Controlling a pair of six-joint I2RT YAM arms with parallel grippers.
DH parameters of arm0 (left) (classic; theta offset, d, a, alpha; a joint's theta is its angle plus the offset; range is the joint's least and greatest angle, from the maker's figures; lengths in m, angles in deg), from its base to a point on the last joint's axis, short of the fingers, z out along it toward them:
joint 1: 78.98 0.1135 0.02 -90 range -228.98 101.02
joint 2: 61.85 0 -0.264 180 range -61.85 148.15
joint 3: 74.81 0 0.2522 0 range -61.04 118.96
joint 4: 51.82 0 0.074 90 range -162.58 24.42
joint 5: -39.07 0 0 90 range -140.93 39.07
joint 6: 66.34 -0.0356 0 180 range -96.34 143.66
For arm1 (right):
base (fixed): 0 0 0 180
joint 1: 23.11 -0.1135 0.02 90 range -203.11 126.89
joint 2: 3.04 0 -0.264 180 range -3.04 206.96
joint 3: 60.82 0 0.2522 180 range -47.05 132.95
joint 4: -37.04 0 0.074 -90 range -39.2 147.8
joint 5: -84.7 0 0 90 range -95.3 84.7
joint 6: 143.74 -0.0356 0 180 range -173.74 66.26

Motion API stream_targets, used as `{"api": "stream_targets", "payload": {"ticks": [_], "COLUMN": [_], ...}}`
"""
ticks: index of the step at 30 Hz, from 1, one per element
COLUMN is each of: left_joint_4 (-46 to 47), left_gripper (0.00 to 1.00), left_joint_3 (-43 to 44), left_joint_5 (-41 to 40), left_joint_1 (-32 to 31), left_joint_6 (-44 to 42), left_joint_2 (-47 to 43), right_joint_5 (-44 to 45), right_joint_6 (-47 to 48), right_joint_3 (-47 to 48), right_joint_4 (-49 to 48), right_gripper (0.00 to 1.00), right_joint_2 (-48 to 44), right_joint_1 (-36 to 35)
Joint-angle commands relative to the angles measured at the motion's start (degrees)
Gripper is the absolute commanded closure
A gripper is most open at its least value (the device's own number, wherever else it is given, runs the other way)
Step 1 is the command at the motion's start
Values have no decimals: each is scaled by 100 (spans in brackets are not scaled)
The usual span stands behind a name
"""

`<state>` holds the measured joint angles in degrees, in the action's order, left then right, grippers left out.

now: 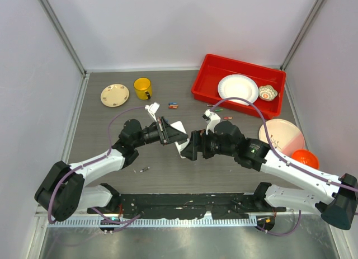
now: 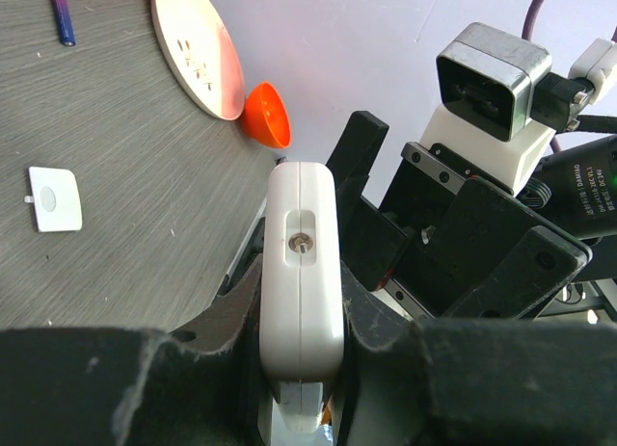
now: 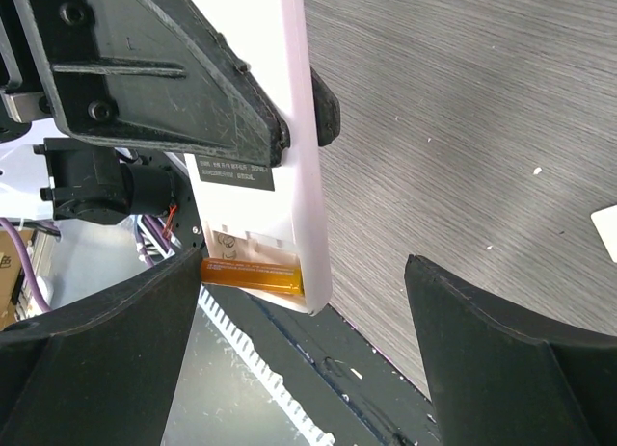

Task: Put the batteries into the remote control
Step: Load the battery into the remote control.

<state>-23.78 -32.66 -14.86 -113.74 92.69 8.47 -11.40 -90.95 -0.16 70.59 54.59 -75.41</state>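
Remote control [image 1: 178, 132]: held up off the table in the middle of the scene, between the two grippers, battery side up.
Red bin [image 1: 208, 74]: at the back right, holding a white paper plate [image 1: 238, 88] and a small patterned bowl [image 1: 268, 93].
Battery bay: uncovered in the right wrist view — an orange battery [image 3: 251, 273] lies crosswise at the remote's end.
Long axis: runs crosswise to the left gripper's fingers, with the remote held roughly flat; the left wrist view shows its narrow side.
Left gripper [image 1: 169, 131]: jaws clamped on the remote's two flat faces, its middle between them.
Right gripper [image 1: 193, 147]: fingers [image 3: 521, 359] spread wide. The remote's battery end sits between them, close to one and well apart from the other.
Loose batteries [image 1: 173, 106]: a pair behind the grippers, and others scattered on the table.
Small white cover [image 2: 55, 197]: flat on the table, on its own.
Elsewhere: yellow mug [image 1: 142, 88] beside a cream plate [image 1: 114, 94]; pink plate [image 1: 281, 136] near an orange bowl [image 1: 305, 158].
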Motion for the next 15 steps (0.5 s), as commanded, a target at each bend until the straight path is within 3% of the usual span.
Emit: {"api": "stream_targets", "payload": {"ticks": [1,10,15], "left_joint_4": [469,768,1014], "left_gripper": [100,99,100], "left_joint_3": [168,159,133], "left_joint_5": [242,286,321], "left_joint_1": [-22,-22,-22], "left_joint_6": [136,329,470], "left_joint_2": [-107,-107,-63], "right_joint_5": [251,207,128], "right_joint_6": [91,161,179], "right_joint_3": [-93,-251,-321], "right_joint_4": [25,7,-28], "right_gripper": [9,12,19], "right_joint_2": [-120,-208,-234], "right_joint_1": [105,193,263]}}
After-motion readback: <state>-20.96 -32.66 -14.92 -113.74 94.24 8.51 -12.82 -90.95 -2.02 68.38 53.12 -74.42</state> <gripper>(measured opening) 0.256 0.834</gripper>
